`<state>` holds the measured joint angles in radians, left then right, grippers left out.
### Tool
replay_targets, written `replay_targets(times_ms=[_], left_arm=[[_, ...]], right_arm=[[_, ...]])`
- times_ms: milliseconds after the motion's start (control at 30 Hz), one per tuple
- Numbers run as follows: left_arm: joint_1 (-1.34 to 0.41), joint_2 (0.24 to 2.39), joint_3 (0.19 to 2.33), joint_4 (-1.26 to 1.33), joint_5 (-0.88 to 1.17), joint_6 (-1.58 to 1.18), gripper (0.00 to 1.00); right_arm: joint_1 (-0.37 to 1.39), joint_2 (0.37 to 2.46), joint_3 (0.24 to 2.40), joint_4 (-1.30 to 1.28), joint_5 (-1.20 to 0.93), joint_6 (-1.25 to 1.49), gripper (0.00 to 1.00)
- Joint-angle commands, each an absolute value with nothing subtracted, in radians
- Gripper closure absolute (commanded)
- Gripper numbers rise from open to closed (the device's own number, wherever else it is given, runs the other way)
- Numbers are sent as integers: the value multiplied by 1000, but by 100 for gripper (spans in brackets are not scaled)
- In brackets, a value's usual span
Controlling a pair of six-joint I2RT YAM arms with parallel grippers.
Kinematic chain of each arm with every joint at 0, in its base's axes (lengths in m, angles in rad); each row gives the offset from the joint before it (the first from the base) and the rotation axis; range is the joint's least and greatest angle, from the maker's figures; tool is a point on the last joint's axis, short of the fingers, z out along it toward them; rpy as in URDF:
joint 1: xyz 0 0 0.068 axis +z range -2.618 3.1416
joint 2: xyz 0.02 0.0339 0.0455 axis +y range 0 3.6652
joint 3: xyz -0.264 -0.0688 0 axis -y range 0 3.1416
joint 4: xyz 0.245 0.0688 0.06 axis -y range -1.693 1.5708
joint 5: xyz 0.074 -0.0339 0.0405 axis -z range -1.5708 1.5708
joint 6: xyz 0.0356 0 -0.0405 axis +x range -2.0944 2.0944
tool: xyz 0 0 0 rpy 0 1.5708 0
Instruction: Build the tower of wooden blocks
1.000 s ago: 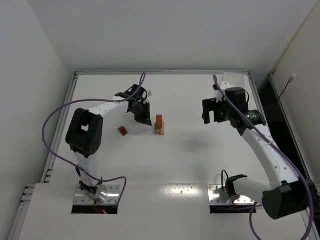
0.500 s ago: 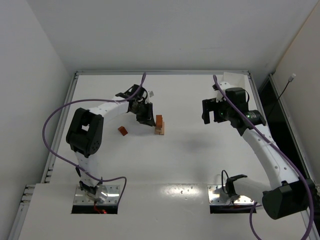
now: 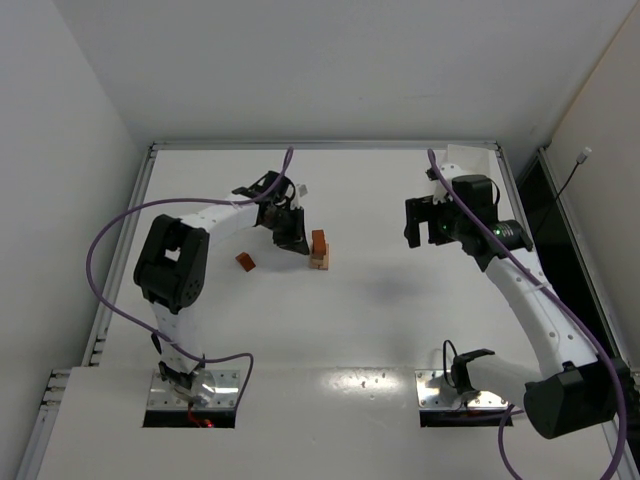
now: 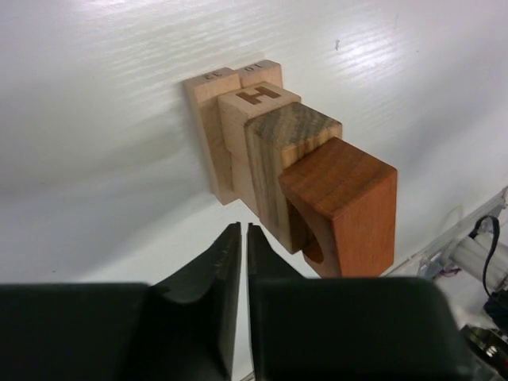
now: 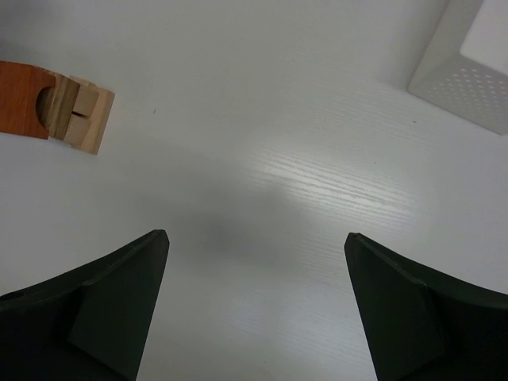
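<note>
The tower (image 3: 319, 249), pale blocks under a reddish-orange arch, stands left of the table's middle, nearer the far edge. The left gripper (image 4: 244, 231) is just beside it, jaws together, empty. The right gripper (image 5: 255, 236), jaws wide apart, hangs toward the right edge

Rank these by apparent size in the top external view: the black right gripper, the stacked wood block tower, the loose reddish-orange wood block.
1. the black right gripper, clearly largest
2. the wood block tower
3. the loose reddish-orange wood block, smallest, lying alone left of the tower
</note>
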<state>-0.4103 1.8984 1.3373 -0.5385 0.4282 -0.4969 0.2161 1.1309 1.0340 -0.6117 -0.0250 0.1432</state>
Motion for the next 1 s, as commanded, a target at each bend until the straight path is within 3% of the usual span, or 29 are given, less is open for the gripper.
replay_targets(times_ms=[0, 233, 433, 600, 633, 733, 967], left_arm=[[-387, 1856, 1335, -540, 346, -508, 98], [-368, 1749, 1301, -592, 172, -476, 100], [-368, 1738, 1319, -565, 166, -447, 100], [-377, 1822, 1437, -586, 179, -404, 99], [-377, 1851, 1468, -598, 189, -403, 93], [-377, 1871, 1489, -598, 199, -403, 87], [-396, 1908, 1509, -609, 239, -394, 86]], right_arm=[[210, 1134, 1045, -575, -34, 160, 10], [219, 1134, 1013, -566, -64, 178, 14], [241, 1169, 1003, -523, -129, 199, 42], [250, 1180, 1022, -523, -129, 199, 42], [250, 1180, 1022, -523, -129, 199, 42], [250, 1180, 1022, -523, -120, 199, 42], [241, 1161, 1012, -532, -109, 199, 41]])
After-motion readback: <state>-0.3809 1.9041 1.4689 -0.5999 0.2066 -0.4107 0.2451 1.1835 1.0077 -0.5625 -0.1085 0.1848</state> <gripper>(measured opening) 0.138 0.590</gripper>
